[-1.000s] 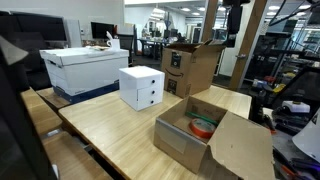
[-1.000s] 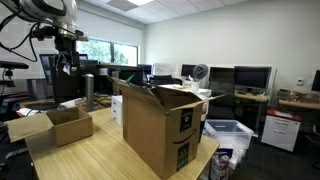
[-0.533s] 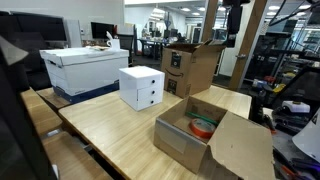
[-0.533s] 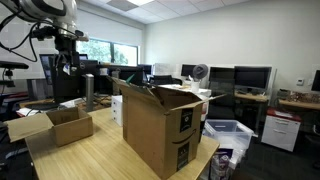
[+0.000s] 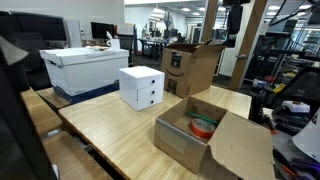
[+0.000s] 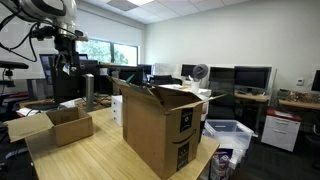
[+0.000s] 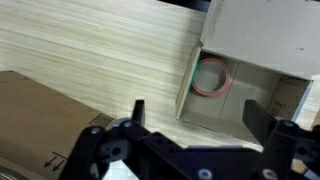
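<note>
In an exterior view the arm (image 5: 233, 12) is cut off by the top edge, and its lower end is lost against the dark background; in another the gripper (image 6: 68, 64) is small and dark, so its jaws are hard to read; the wrist view cuts the low open box (image 7: 255, 85) at the right and top edges, and the ring-shaped thing (image 7: 195, 78) inside it is too blurred to name, green and red at its rim.

There are two cardboard boxes on the table (image 5: 110, 130): the low open box (image 5: 175, 145) and one tall cardboard box (image 5: 190, 68), also open; there is one white drawer unit (image 5: 141, 88) and one white lidded box (image 5: 85, 68) behind it.

In the wrist view the fingers (image 7: 137, 110) stand wide apart; the gripper (image 7: 197, 113) holds nothing and touches nothing; it hangs high above the table, over the near wall of the low open box, where the ring-shaped thing (image 5: 203, 126) lies on the floor.
</note>
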Available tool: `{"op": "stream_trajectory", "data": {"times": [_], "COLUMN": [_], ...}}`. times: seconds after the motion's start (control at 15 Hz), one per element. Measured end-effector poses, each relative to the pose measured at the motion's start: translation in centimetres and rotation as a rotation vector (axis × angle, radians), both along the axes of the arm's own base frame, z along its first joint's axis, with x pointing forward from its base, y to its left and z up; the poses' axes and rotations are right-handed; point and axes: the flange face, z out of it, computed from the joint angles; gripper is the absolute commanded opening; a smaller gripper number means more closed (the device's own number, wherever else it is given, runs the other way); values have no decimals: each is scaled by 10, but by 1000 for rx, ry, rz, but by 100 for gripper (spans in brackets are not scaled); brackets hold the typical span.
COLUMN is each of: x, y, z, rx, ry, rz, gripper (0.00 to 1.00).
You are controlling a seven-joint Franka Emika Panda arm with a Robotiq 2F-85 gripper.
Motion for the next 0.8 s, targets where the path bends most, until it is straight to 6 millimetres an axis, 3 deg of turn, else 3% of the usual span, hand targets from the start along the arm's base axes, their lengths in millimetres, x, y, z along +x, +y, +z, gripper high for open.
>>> {"op": "stream_trajectory", "data": {"times": [0.47,0.8], "x": [-2,-8], "y": [6,12], "z": [-3,-17], "rx": [-6,-28], "ry": [1,-8], "rz": [-6,-94], "gripper": [100,100]}}
